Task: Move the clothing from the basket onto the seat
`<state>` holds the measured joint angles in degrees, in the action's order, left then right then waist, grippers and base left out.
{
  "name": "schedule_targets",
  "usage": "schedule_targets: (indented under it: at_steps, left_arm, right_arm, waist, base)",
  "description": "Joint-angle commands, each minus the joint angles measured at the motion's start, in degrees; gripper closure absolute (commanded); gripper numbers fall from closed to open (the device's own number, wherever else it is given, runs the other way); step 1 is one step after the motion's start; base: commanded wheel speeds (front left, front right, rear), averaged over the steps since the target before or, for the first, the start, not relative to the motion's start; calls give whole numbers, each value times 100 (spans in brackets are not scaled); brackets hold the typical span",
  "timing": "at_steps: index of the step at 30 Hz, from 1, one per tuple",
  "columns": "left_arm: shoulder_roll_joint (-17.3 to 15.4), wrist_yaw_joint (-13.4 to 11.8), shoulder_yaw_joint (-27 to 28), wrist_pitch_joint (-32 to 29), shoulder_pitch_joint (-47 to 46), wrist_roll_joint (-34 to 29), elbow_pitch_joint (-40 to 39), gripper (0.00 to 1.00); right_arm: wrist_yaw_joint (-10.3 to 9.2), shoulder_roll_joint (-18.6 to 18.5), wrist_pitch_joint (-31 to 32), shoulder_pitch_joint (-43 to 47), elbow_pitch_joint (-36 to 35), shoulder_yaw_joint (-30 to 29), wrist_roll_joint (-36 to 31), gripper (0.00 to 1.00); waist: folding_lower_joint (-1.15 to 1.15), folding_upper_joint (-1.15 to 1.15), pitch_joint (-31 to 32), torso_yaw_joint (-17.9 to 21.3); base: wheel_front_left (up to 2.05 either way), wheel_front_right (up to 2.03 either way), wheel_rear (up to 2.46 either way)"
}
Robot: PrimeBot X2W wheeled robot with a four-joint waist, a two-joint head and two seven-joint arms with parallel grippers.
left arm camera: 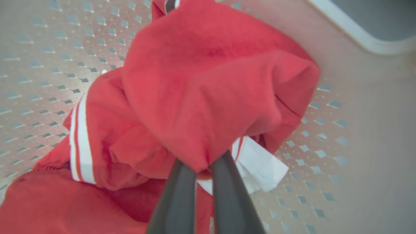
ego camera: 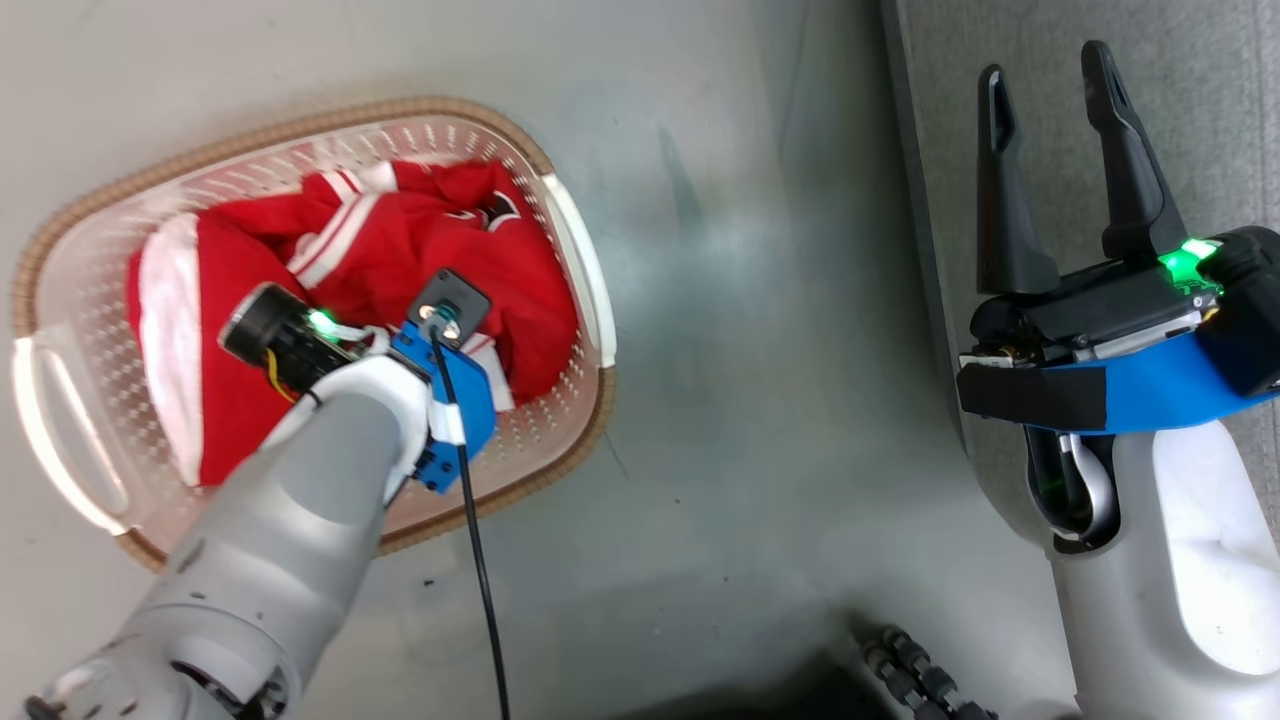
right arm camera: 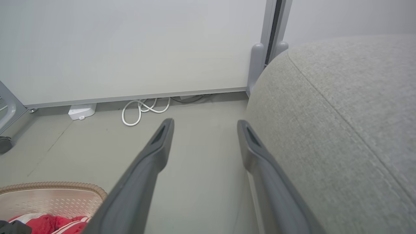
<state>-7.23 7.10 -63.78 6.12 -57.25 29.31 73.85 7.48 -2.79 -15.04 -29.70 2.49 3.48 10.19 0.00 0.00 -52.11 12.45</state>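
The clothing [ego camera: 380,240] lies heaped in the basket [ego camera: 300,125] on the floor [ego camera: 760,400] at the left. There the left gripper [left arm camera: 203,164] reaches down, its jaws pinching a fold of red cloth. The right gripper [ego camera: 1043,60] hovers over the left edge of the seat [ego camera: 1210,120] on the right, jaws spread and empty.

We can read no writing; the small dark emblem [ego camera: 500,210] on the clothing [ego camera: 400,250], upper left of the frame, is illegible.
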Motion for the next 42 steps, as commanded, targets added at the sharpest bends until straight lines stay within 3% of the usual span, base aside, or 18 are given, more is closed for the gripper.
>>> schedule_targets:
  at_steps: [1,22,42]
  left_arm:
    - [52,33,-25,108,74,52,-18,100]
    - [344,41,-246,910,846,744,-837,100]
    - [-62,-266,1619,916,1436,46,-3044,100]
  right_arm:
    - [2,-19,-22,38,29,-19,-37,0]
    - [2,-19,-22,582,440,-215,-342,0]
    - [3,-19,-22,1313,683,-320,-394,0]
  waist:
    - [0,0,219,-116]
    - [0,0,1929,-745]
    - [0,0,3437,-1072]
  base:
    - [0,0,0]
    - [0,0,0]
    - [0,0,0]
